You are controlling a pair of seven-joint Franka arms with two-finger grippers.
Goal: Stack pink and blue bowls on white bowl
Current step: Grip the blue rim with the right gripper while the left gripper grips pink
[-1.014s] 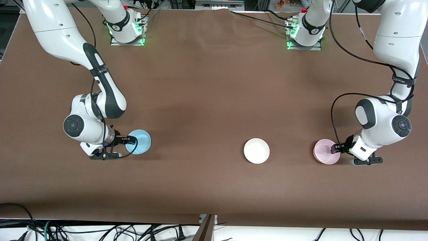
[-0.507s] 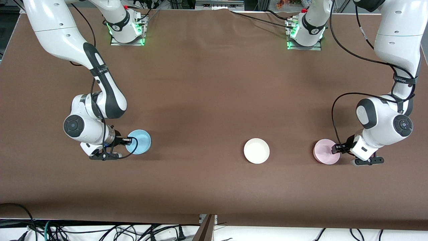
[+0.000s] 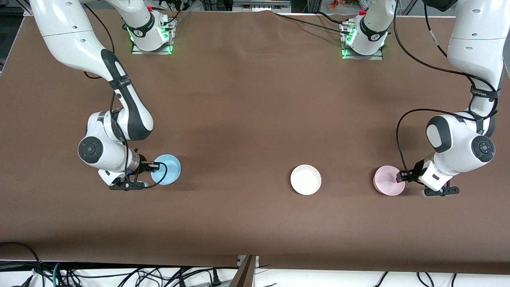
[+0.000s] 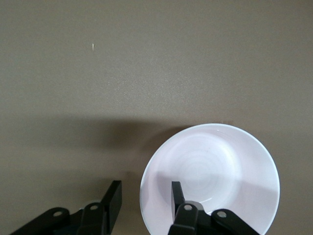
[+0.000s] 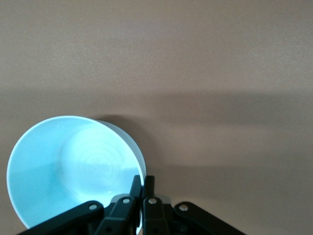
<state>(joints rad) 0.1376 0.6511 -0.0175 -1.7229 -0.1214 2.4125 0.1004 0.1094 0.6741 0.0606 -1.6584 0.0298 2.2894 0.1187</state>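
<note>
Two rims are straddled: the round sky-blue plastic bowl (image 3: 166,169) is pinched by the closed right gripper (image 3: 153,166), while the pale pink plastic bowl's (image 3: 388,180) rim is bracketed, unclamped, by the left gripper (image 3: 401,175) beside the white plastic bowl (image 3: 305,179) on the brown surface (image 3: 255,99).

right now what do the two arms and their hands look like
Both arms are glossy white with rounded segments, black joint bands and round dark grey caps at the wrists. Thin black cables run along each and loop near the wrist. The bases glow green with a small red part on top. The left hand and right hand are black, each with two slim flat fingers fixed by small silver screws.
</note>
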